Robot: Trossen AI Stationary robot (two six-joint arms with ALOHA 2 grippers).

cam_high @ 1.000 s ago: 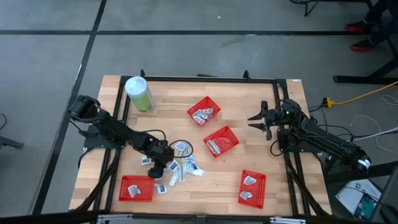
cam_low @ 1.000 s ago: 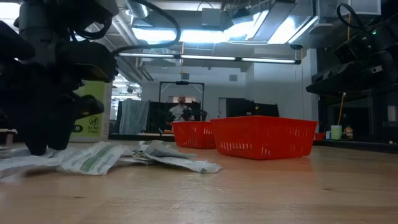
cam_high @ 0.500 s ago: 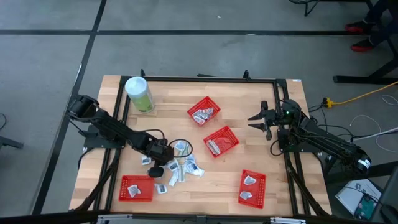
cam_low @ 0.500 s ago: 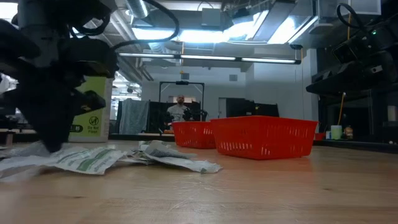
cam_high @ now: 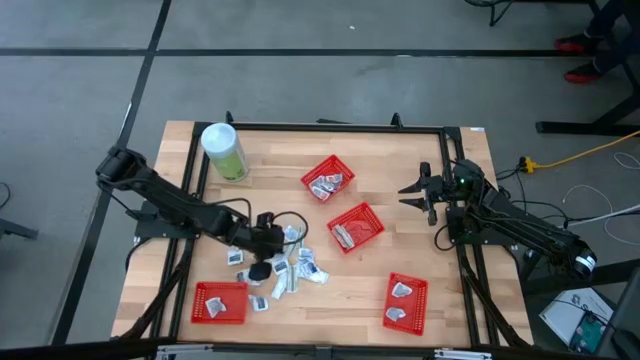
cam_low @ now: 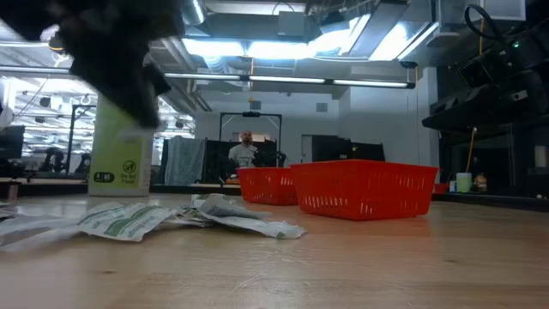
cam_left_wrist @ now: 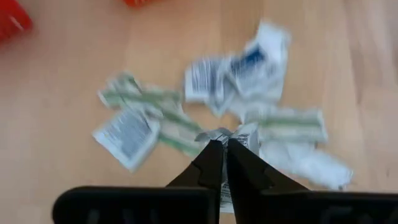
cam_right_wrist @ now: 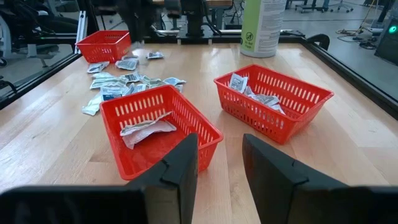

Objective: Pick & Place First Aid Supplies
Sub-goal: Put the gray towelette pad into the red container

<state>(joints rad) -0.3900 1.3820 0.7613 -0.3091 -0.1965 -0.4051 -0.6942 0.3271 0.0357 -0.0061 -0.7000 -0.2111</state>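
The first aid supplies [cam_high: 292, 264] lie as a loose pile of small white, green-marked and blue-marked packets on the wooden table, left of centre; the pile [cam_low: 163, 219] also shows in the low view. My left gripper [cam_left_wrist: 221, 149] hovers above that pile [cam_left_wrist: 205, 112], shut on one small white packet [cam_left_wrist: 241, 135]. In the high view the left gripper [cam_high: 270, 234] stands over the pile's far edge. My right gripper [cam_high: 415, 192] waits open at the table's right side, nothing between its fingers [cam_right_wrist: 180, 168]. My left gripper pinches the small white packet [cam_left_wrist: 241, 135] between its two shut fingers, which point down from above. The packet's edge [cam_left_wrist: 227, 194] shows beside and below the fingertips. The low view shows the gripper [cam_low: 120, 60] raised well above the table.
Four red mesh baskets: far centre [cam_high: 328, 178] and centre [cam_high: 355, 226], both with packets, near right [cam_high: 406, 302] with packets, near left [cam_high: 219, 302]. A pale-green canister [cam_high: 225, 150] stands at the far left. A person shows in the room beyond [cam_low: 249, 148].
My left gripper, open with its fingertips down at the pile a second ago, has shut on a packet and then risen well above the table, shifting slightly toward the far edge. The rest of the pile stays where it was.
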